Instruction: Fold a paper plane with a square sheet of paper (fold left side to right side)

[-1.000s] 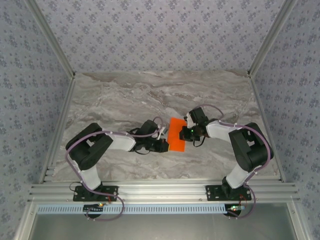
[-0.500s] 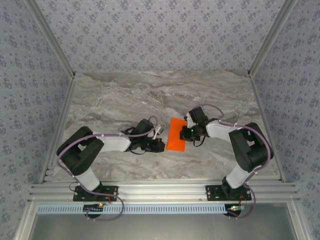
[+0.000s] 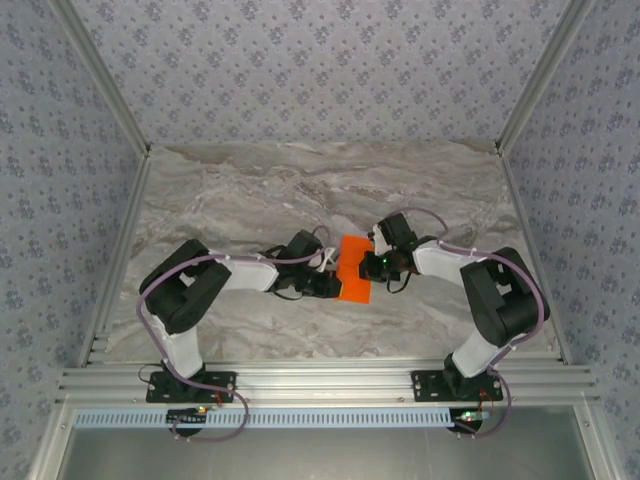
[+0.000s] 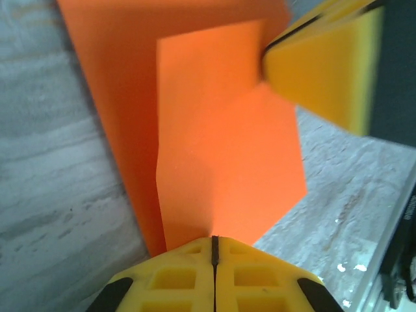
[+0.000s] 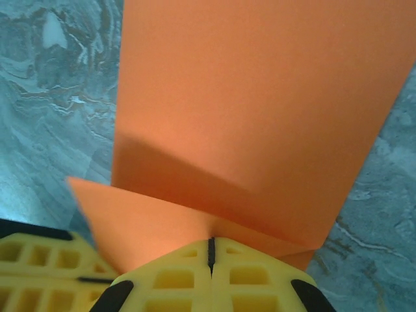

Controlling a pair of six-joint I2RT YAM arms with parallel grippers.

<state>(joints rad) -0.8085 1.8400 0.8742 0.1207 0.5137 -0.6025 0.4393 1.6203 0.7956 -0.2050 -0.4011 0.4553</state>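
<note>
two end effectors are on the one square sheet of paper (image 3: pixel 352 268), which sits at the middle of the desk (image 3: pixel 250 190), squarely between the arms. in my left wrist view the left end effector (image 4: pixel 214 242) has its yellow fingers pressed together with the paper's edge pinched in the seam. in the right wrist view the right end effector (image 5: pixel 210 250) is closed the same way on the opposite edge.

my reading of the hold is that the right side is the anchor, pinning its edge so the sheet cannot slide. the left side carries the flap that has to go across. the left wrist view backs this up: a lighter upper layer stands off a darker layer lying beneath it, with a bend in it, so the flap is raised and not yet pressed flat. the right end effector's finger (image 4: pixel 325 65) is just beside that flap's far corner.

from above the paper reads as a narrow rectangle. its long axis runs from the near side of the desk towards the far side, tilted a little. i see no nose or point yet, so it aims nowhere in particular. the crease, i judge, will run along that same long axis.
</note>
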